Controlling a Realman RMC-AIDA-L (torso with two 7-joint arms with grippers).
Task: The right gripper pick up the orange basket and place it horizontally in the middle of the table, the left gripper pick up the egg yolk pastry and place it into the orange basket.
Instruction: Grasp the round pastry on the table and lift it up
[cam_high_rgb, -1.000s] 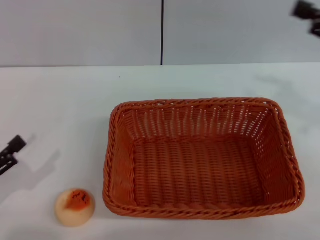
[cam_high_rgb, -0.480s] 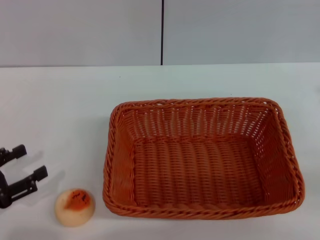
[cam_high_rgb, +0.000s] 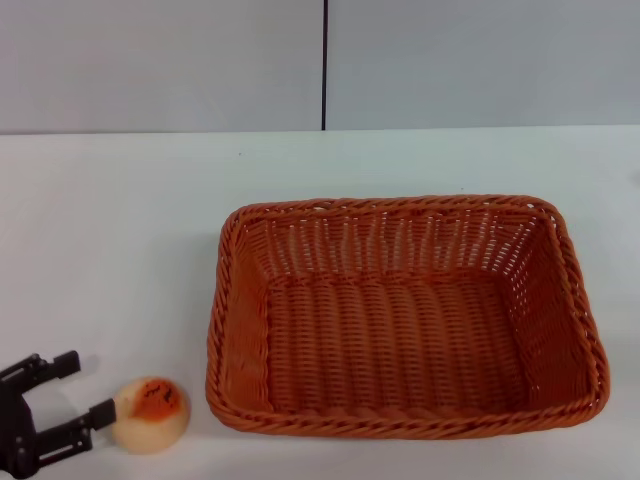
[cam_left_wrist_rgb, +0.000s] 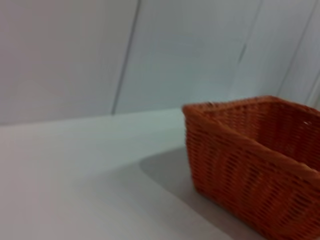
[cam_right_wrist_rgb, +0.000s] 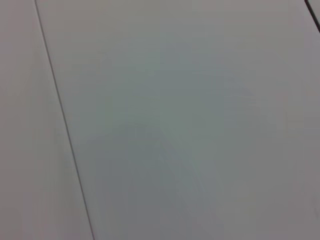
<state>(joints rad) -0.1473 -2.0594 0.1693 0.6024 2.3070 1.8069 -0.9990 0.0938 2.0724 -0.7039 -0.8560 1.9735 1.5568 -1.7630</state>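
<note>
The orange basket (cam_high_rgb: 405, 315) lies lengthwise across the middle of the white table (cam_high_rgb: 120, 220), empty inside. Its corner also fills one side of the left wrist view as the basket (cam_left_wrist_rgb: 255, 160). The egg yolk pastry (cam_high_rgb: 151, 412), a pale dome with an orange-red patch, rests on the table just left of the basket's near left corner. My left gripper (cam_high_rgb: 82, 388) is open at the table's near left edge, one fingertip touching the pastry's left side. The right gripper is out of view; its wrist view shows only a plain panelled wall.
A grey panelled wall (cam_high_rgb: 160, 60) with a dark vertical seam (cam_high_rgb: 324, 65) stands behind the table. White tabletop stretches to the left of the basket and behind it.
My left gripper has travelled down toward the near edge and right, reaching the pastry's left side. The right gripper, seen at the top right a second ago, has left the view.
</note>
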